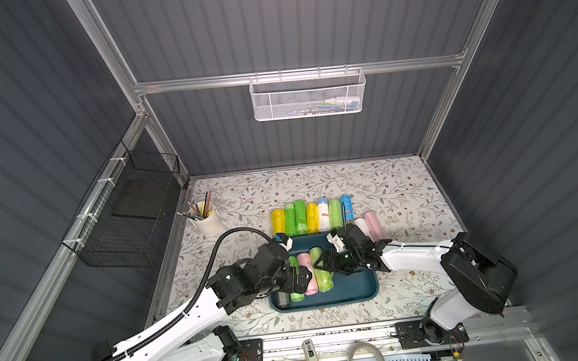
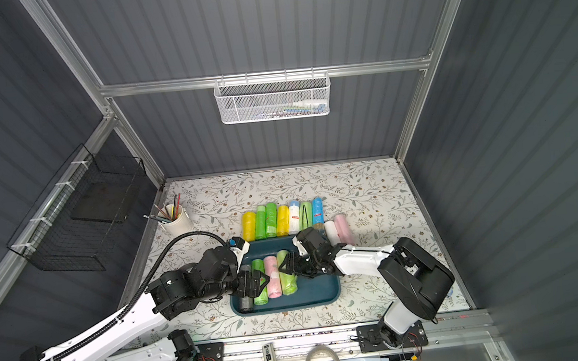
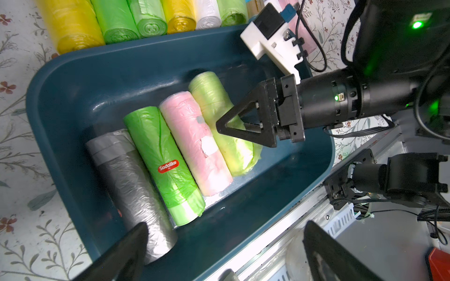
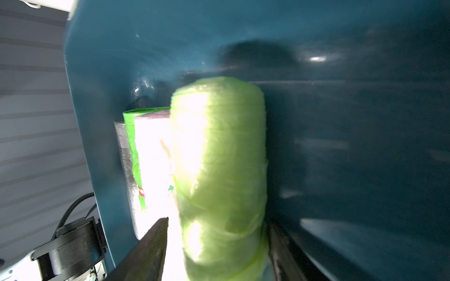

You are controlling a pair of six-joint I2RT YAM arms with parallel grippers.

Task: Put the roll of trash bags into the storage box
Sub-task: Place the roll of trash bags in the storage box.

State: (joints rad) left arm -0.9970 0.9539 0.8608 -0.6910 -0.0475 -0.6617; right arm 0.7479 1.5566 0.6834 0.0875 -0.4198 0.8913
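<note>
The left tool (image 1: 307,280) hangs spread wide and empty over the near end of the box (image 1: 354,290), the pale green roll (image 3: 211,97) lies inside by the pink roll (image 3: 192,136), and the right tool (image 4: 218,223) stands a little spread around it, a gap only its wrist view shows, so a snagged finger might drag it out.

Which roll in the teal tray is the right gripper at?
The pale lime roll, end of row beside the pink roll; the right gripper straddles it.
</note>
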